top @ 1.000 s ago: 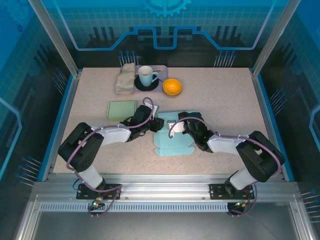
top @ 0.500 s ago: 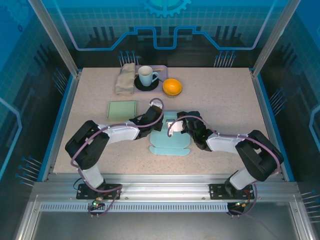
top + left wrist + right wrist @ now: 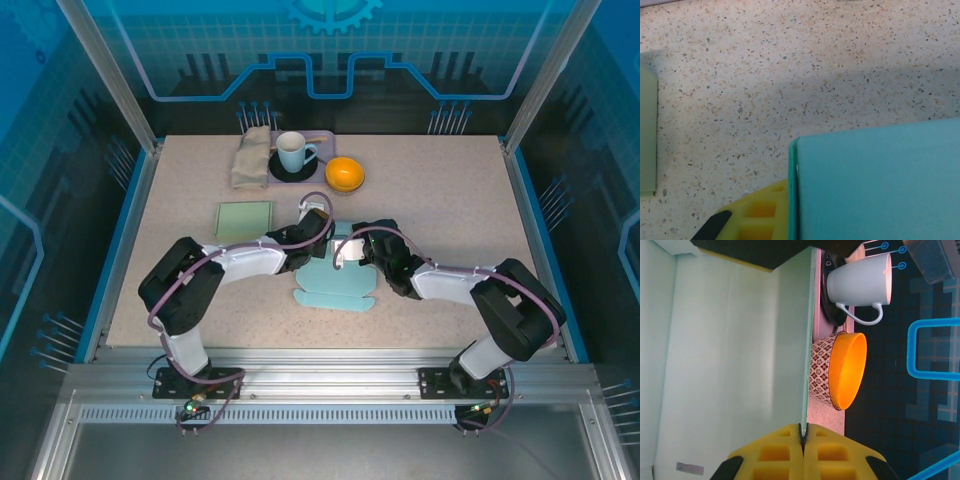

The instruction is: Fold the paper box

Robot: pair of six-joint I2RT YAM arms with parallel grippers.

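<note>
Pinches tight, between the yellow pads (image 3: 775, 452) of the right hand (image 3: 803, 432), an upright panel edge of the paper box (image 3: 730, 365). Cannot tell whether the left hand (image 3: 318, 238) grips: shows one pad beside the teal wall. Finds the box in the middle of the desk (image 3: 450, 200), just near of the orange bowl (image 3: 840, 370) and mug (image 3: 860, 275). Risks tearing or creasing the panel through uneven pulling between hands.
</note>
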